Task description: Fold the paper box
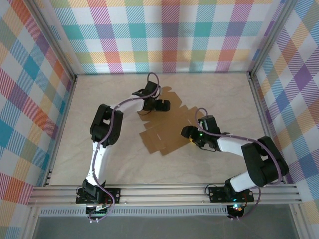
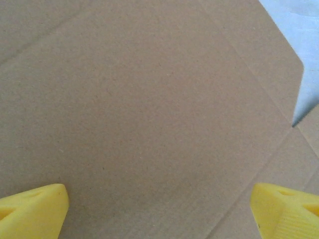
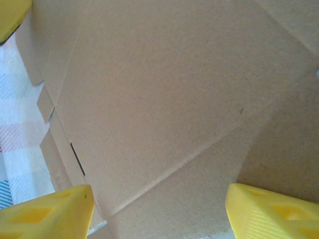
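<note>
Ringed by plaid walls, the beige table (image 1: pixel 111 157) carries the flat brown corrugated-cardboard paper box (image 1: pixel 167 132) at its centre, seemingly unfolded. Left gripper (image 1: pixel 163 105) and right gripper (image 1: pixel 188 133) are spread open over it; a flap probably needs raising next.

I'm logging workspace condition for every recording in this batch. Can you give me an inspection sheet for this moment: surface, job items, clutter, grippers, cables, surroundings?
Surface: pale beige marbled tabletop, no spills seen.
Job's things: brown corrugated cardboard die-cut sheet, spread out mid-table, no flap seen raised.
Clutter: nothing seen.
Grippers: left gripper open at the sheet's far edge; right gripper open at its right edge; yellow fingertips stand wide apart over cardboard in both wrist views.
Cables: purple cables run along both arms, looping above each wrist.
Surroundings: pastel plaid walls on three sides; aluminium rail at the near edge.
</note>
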Robot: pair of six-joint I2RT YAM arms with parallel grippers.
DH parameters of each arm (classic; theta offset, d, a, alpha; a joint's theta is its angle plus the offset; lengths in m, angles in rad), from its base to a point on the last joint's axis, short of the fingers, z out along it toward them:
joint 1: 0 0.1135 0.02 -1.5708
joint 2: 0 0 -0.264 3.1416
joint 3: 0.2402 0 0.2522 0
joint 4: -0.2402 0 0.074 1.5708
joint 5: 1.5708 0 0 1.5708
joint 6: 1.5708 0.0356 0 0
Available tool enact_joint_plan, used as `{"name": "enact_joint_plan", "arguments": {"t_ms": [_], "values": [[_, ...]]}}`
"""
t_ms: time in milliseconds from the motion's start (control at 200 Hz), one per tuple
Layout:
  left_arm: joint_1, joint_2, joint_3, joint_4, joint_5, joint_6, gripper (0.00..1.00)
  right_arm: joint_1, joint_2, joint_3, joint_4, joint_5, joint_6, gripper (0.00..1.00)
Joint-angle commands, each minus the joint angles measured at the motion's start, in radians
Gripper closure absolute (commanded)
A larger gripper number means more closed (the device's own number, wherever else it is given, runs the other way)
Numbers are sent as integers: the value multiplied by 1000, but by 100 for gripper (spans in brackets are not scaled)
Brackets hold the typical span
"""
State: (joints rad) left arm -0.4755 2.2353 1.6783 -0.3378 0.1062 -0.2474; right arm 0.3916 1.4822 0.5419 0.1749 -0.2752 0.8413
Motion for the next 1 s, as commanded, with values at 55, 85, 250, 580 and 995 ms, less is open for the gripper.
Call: {"name": "enact_joint_plan", "arguments": {"t_ms": [55, 85, 250, 580, 995], "values": [[5, -105, -208, -62, -133, -143, 2, -37, 138, 65, -19, 38, -35, 28], [5, -134, -256, -49, -137, -158, 2, -45, 160, 83, -21, 36, -43, 28], [-2, -329, -552, 51, -176, -279, 1, -90, 247, 216, -60, 26, -100, 28], [-58, -549, -809, 68, -156, -363, 0, -133, 441, 563, -216, -127, -150, 26], [-47, -524, -596, 69, -116, -155, 4, -154, 135, 287, -25, -105, -61, 24]]}}
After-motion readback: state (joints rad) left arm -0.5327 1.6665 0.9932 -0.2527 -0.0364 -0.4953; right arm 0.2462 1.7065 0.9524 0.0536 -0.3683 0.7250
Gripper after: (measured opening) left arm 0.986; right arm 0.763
